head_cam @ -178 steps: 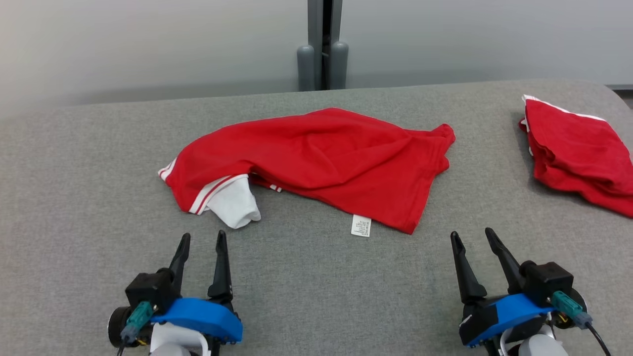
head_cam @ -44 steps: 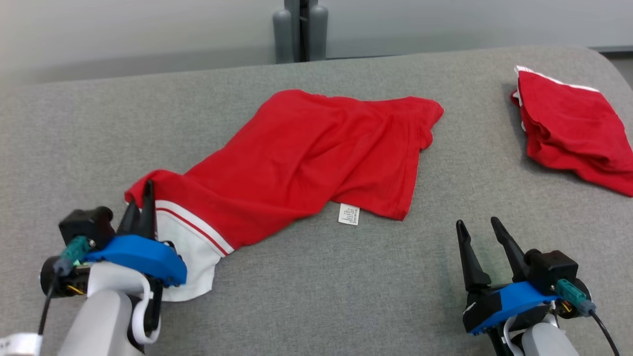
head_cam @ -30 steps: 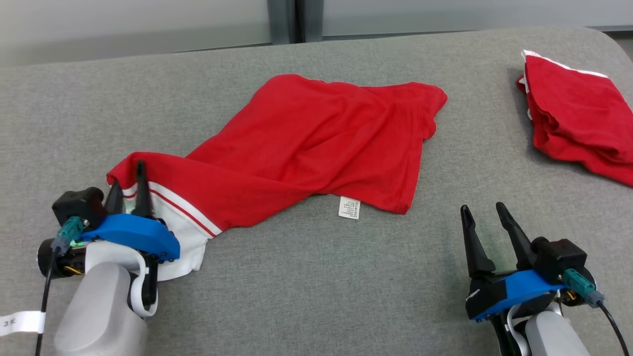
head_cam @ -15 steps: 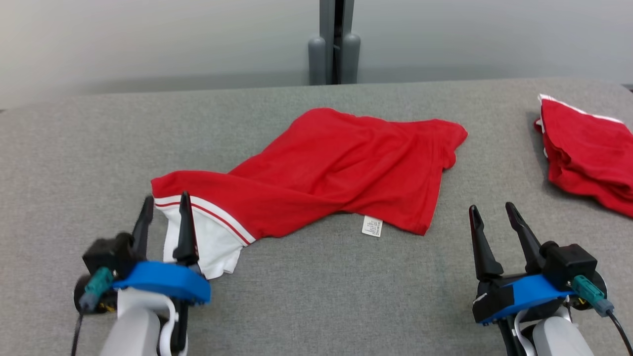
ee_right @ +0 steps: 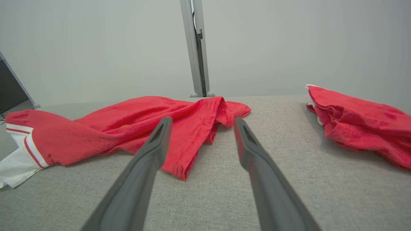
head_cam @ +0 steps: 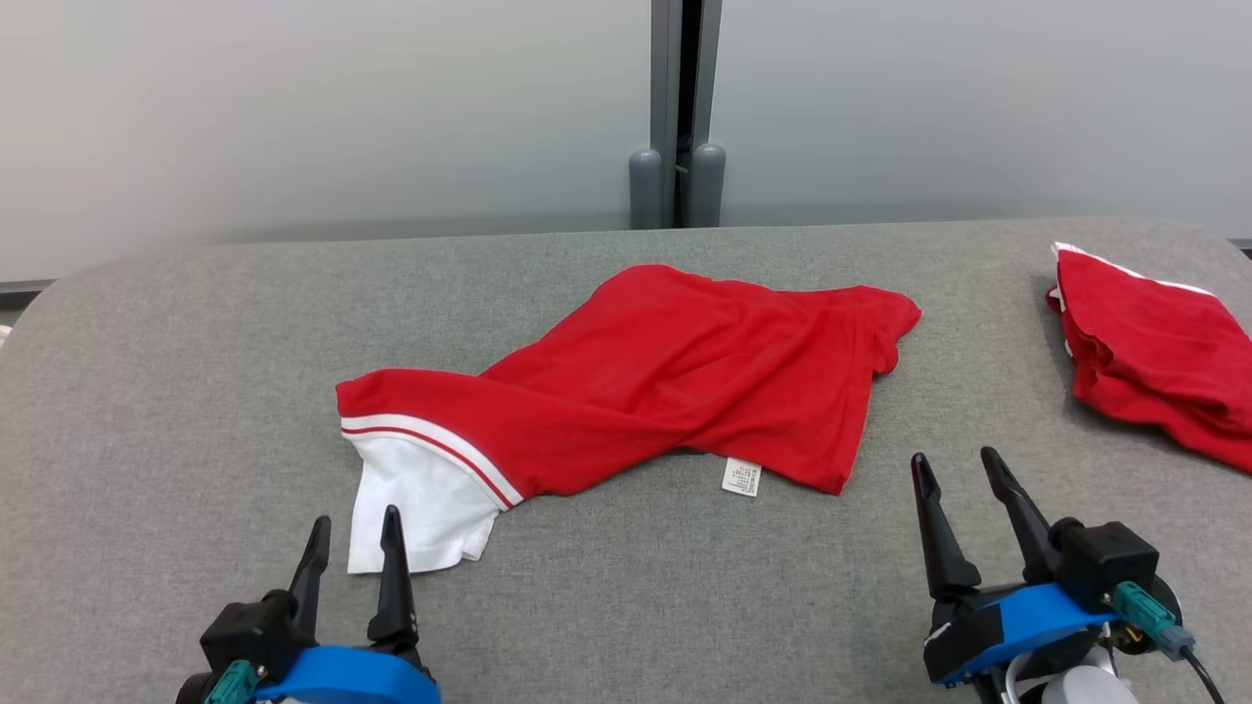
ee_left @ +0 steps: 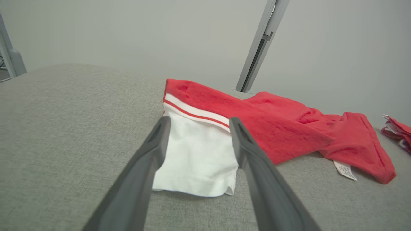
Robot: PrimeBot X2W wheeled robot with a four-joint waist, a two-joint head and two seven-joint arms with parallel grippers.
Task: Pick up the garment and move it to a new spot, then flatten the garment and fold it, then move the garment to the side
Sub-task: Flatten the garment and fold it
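Note:
The red garment (head_cam: 665, 376) lies rumpled across the middle of the grey table (head_cam: 176, 391), stretched from far right to near left. Its white sleeve end (head_cam: 416, 499) with a red stripe points toward me, and a small white label (head_cam: 741, 477) sticks out at its near edge. My left gripper (head_cam: 354, 528) is open just in front of the white sleeve (ee_left: 197, 160), holding nothing. My right gripper (head_cam: 954, 469) is open near the garment's right corner (ee_right: 179, 166), also holding nothing.
A second red garment (head_cam: 1154, 357) lies folded at the table's far right edge, also in the right wrist view (ee_right: 359, 122). A grey post (head_cam: 677, 117) stands against the pale wall behind the table. Bare table surface surrounds both grippers.
My left gripper has let go of the white sleeve and drawn back toward me, now open. The garment lies where it was dragged, toward the near left. The head camera has tilted up.

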